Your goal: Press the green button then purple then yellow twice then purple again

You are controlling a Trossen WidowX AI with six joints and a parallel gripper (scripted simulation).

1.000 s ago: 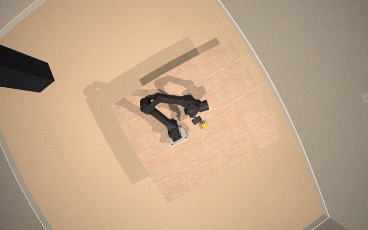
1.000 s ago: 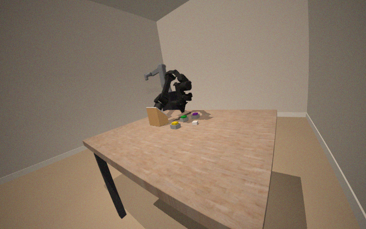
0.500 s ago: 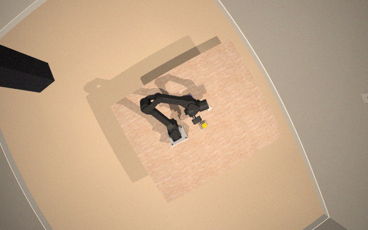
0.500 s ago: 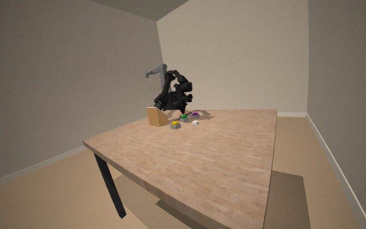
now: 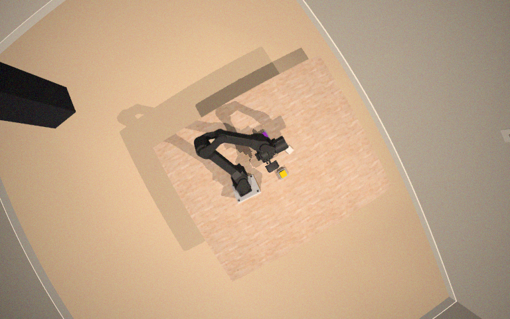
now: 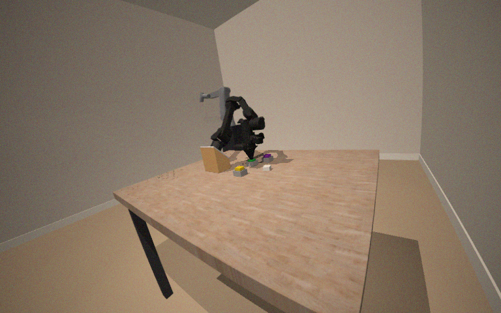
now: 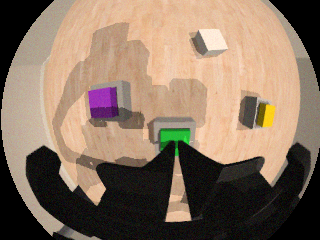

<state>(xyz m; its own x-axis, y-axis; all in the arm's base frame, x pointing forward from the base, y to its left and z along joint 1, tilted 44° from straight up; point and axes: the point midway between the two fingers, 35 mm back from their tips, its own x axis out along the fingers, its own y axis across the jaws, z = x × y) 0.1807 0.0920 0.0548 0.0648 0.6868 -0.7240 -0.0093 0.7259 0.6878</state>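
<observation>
My gripper (image 6: 252,158) (image 7: 176,144) is shut, with nothing between its fingertips, and points down at the green button. The fingertips are at the top of the green button (image 6: 252,160) (image 7: 175,135); whether they touch it or how far it is pressed I cannot tell. In the top view the arm hides the green button. The purple button (image 5: 265,134) (image 6: 267,156) (image 7: 103,102) is left of the gripper in the wrist view. The yellow button (image 5: 283,174) (image 6: 239,168) (image 7: 267,115) is on the right there. Both stand up from their grey bases.
A white block (image 5: 289,149) (image 6: 267,167) (image 7: 212,41) lies on the table beyond the green button in the wrist view. A wooden wedge-shaped stand (image 6: 214,160) is left of the buttons in the exterior view. The arm's light base plate (image 5: 255,185) is near the yellow button.
</observation>
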